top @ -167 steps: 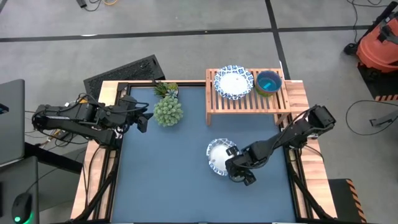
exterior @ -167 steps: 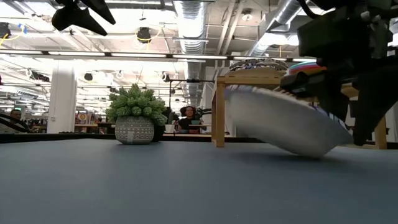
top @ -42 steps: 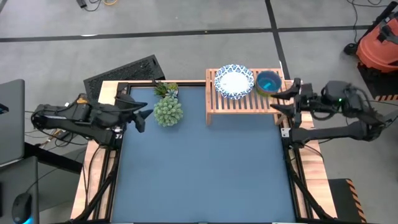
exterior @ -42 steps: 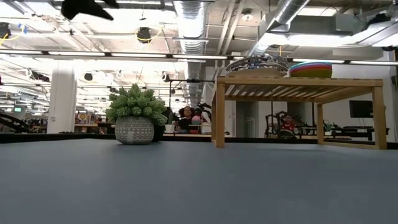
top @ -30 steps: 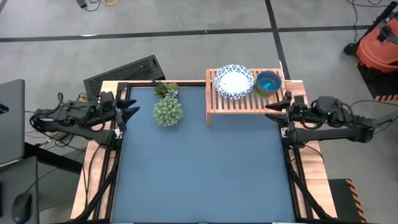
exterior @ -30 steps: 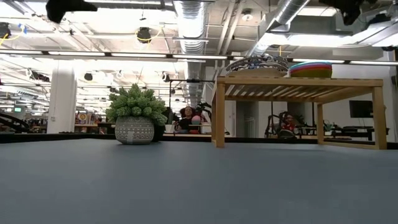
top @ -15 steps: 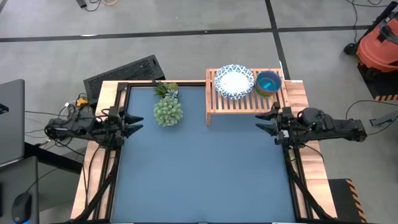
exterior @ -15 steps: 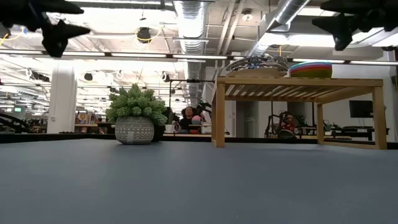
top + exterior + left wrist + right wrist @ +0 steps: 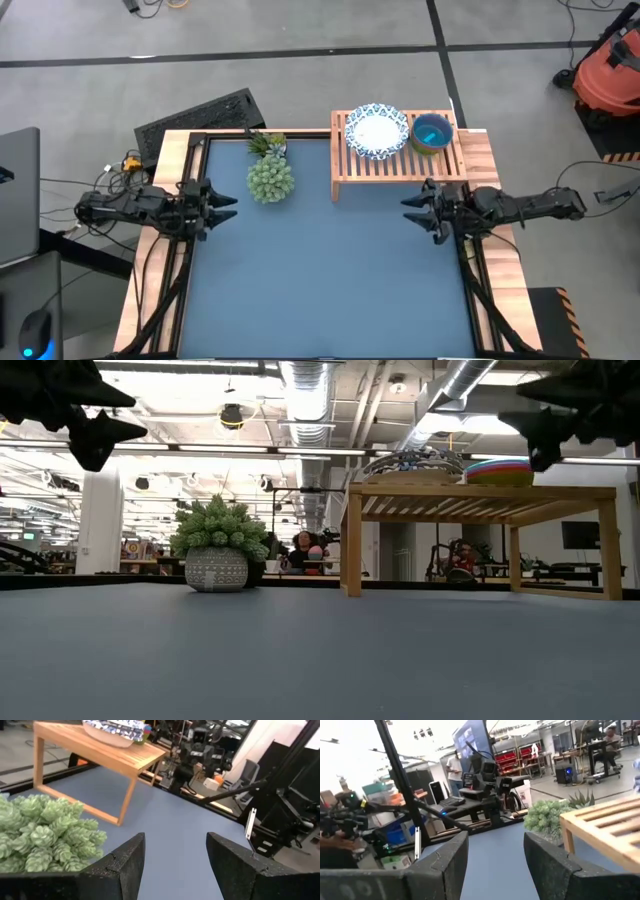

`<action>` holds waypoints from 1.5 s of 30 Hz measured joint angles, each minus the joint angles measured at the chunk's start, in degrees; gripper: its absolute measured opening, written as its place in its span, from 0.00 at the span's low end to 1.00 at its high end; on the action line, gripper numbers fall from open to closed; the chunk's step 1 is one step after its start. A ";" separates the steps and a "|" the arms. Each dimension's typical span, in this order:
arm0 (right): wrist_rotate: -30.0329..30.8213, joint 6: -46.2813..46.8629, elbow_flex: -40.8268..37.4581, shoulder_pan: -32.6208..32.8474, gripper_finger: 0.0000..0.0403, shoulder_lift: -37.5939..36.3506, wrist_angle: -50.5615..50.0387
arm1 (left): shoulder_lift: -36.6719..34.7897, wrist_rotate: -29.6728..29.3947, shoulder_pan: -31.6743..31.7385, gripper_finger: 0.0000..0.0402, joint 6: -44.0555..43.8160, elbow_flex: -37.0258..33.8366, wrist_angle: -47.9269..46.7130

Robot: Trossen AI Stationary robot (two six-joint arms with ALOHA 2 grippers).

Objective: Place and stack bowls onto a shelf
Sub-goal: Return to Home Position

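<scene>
The light-wood shelf (image 9: 398,152) stands on its legs at the table's far right. On its slats rest two stacked wide white bowls with blue patterned rims (image 9: 376,130) and, to its right, a stack of small bowls with a teal one on top (image 9: 432,132); the low view shows the stack's coloured rims (image 9: 499,470). My left gripper (image 9: 225,207) hovers open at the table's left edge, near the plant. My right gripper (image 9: 410,210) hovers open just in front of the shelf's right end. Neither holds anything.
A spiky green plant in a patterned pot (image 9: 270,178) stands left of the shelf, with a smaller succulent (image 9: 267,143) behind it. The blue tabletop (image 9: 330,270) spreads in front of both. The table's wooden frame (image 9: 168,150) borders it.
The left arm has come down a little and the right arm has risen toward the shelf. The left gripper has moved from beside the plant to a spot nearer along the left edge. The right gripper has risen from the middle of the table to in front of the shelf's right end. The white bowl it held over the table is now stacked in the one on the shelf.
</scene>
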 joint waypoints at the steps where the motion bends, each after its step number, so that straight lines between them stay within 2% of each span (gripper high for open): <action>1: 0.32 0.42 -1.08 0.26 0.54 0.00 1.29 | -0.03 0.24 0.00 0.49 0.39 0.00 0.20; 6: 2.84 1.45 -5.29 1.89 0.54 0.00 5.92 | -0.09 0.31 0.00 0.49 2.84 0.00 -0.06; 12: 6.86 1.74 -5.97 3.07 0.54 0.05 5.16 | -0.09 0.29 0.00 0.49 3.98 0.02 -2.21; 24: 6.92 3.40 -6.01 3.00 0.54 0.07 0.24 | -0.09 -1.18 0.02 0.49 5.70 -0.17 -4.63; 29: 6.92 3.41 -6.03 3.00 0.54 0.07 0.20 | -0.09 -1.69 0.01 0.49 4.41 -5.47 -1.49; 33: 6.90 3.36 -6.05 3.00 0.54 0.07 -0.39 | 0.02 2.14 0.02 0.49 2.15 -10.78 3.51; 38: 6.86 3.34 -6.08 3.00 0.54 0.09 -0.74 | -0.16 9.03 0.00 0.49 4.40 -11.00 4.53; 45: 6.86 3.29 -6.10 3.00 0.54 0.09 -3.09 | 0.91 8.71 -0.02 0.49 2.80 -11.02 4.53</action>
